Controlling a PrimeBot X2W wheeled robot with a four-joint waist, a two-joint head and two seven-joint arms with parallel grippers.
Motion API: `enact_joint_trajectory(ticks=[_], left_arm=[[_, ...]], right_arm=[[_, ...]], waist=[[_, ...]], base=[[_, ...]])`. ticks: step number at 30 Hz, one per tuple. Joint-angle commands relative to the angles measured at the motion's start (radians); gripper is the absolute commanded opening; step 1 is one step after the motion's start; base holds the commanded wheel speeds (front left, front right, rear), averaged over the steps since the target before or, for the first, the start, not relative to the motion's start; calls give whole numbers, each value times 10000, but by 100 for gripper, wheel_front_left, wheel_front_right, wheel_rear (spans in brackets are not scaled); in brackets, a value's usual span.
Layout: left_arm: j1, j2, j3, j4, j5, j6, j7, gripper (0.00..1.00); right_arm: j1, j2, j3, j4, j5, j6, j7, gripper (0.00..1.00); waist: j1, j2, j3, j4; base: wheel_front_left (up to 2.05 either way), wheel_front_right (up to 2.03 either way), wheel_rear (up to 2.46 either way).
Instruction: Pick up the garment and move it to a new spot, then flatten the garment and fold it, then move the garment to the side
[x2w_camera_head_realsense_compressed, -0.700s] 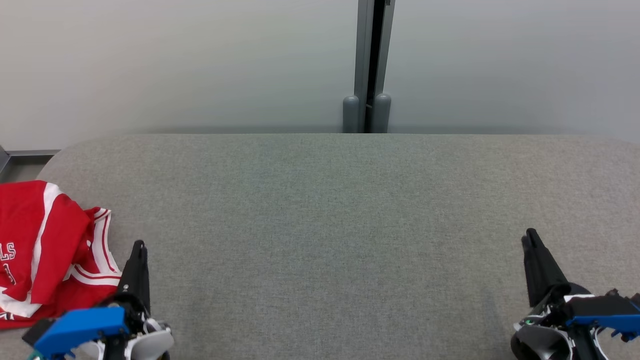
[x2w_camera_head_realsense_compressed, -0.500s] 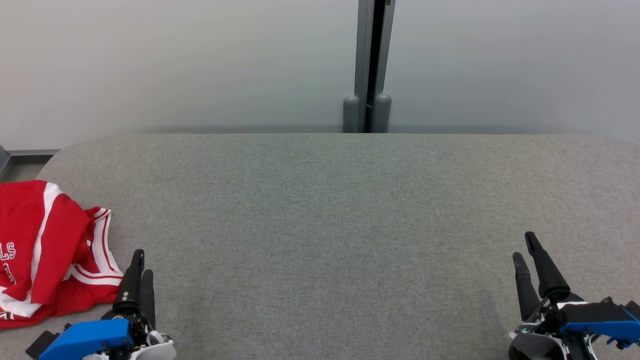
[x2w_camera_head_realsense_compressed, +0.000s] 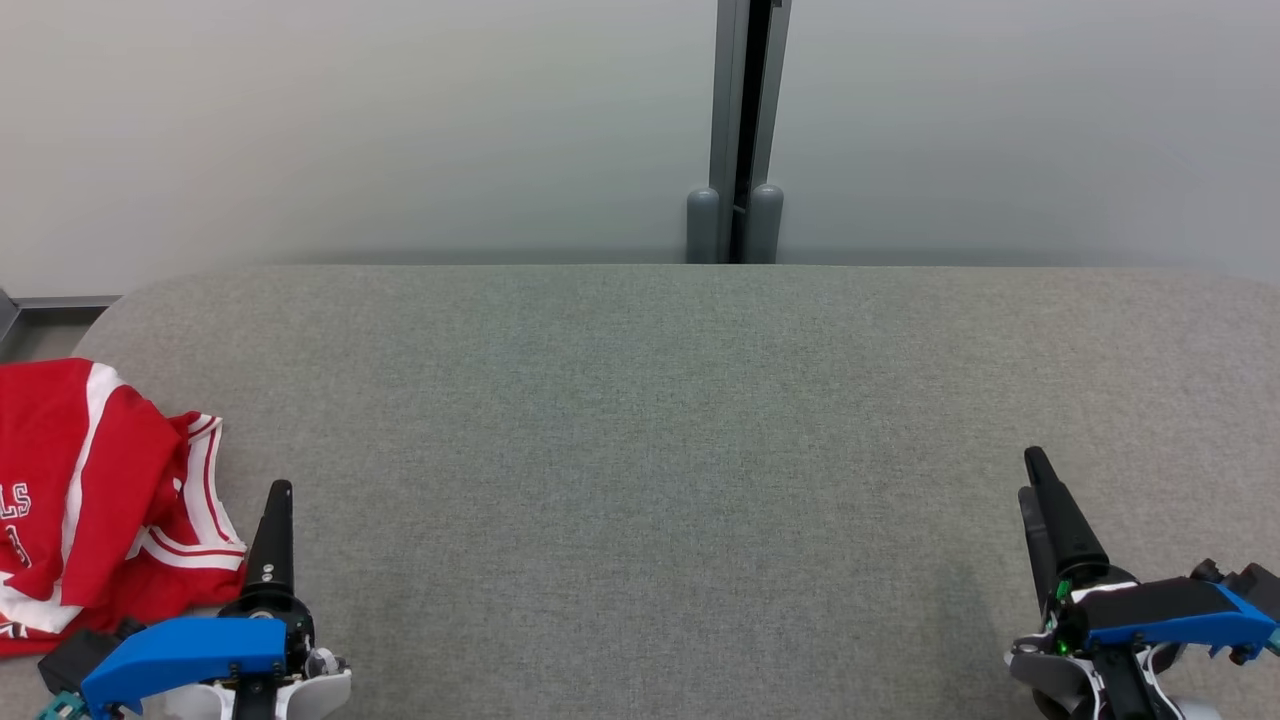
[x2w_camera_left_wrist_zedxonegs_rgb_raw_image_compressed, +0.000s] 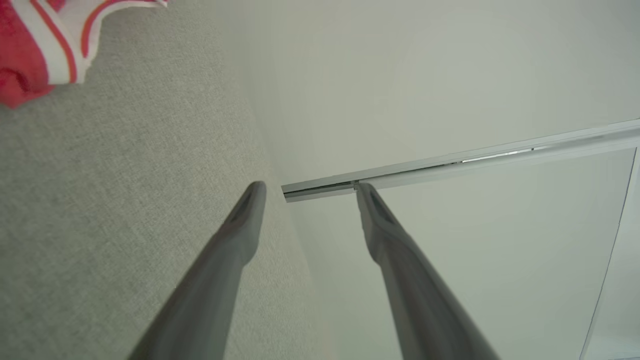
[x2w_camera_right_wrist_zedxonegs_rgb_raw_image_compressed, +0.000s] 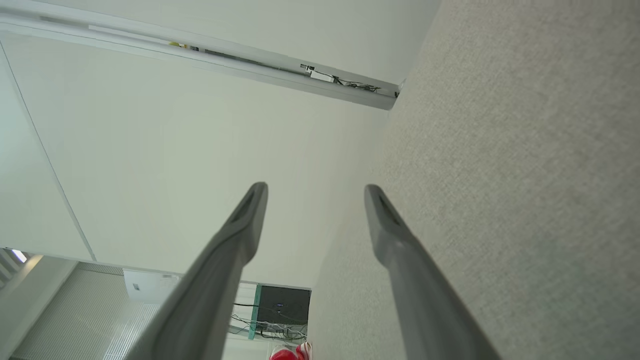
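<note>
The garment lies in a loose heap at the far left end of the table, partly cut off by the edge of the head view. It's a red jersey with white bands and thin red-and-white trim, rumpled and folded over itself, with a few white letters showing on the chest. From the left wrist, a corner of it sits off to one side, resting on the grey cloth.

Just beside its near right edge is the left gripper, low over the table with its dark fingers pointing away from the robot and nothing between them. Along its own fingers the left gripper stands spread wide, clear of the fabric, one finger over the tabletop.

The table is covered in plain grey woven fabric with rounded far corners.

Well apart, at the other end, the right gripper sits low with its fingers angled slightly inward. Seen from the wrist, the right gripper is spread just as wide and holds nothing.

Behind the table runs a pale wall, split by a grey metal post with two rounded caps at its base
</note>
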Motion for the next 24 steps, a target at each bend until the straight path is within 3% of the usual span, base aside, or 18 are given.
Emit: enact_joint_trajectory(ticks=[1, 24], left_arm=[[-328, 93, -31, -105, 390, -9, -109, 100], [-533, 454, -554, 172, 4615, -15, -980, 100]], right_arm=[[-394, -114, 92, -80, -351, 8, -120, 100], [-868, -202, 482, 494, -4196, 13, -994, 100]], waist=[[0, 0, 2, 0], [0, 0, 30, -2]], base=[[0, 0, 0], [0, 0, 0]])
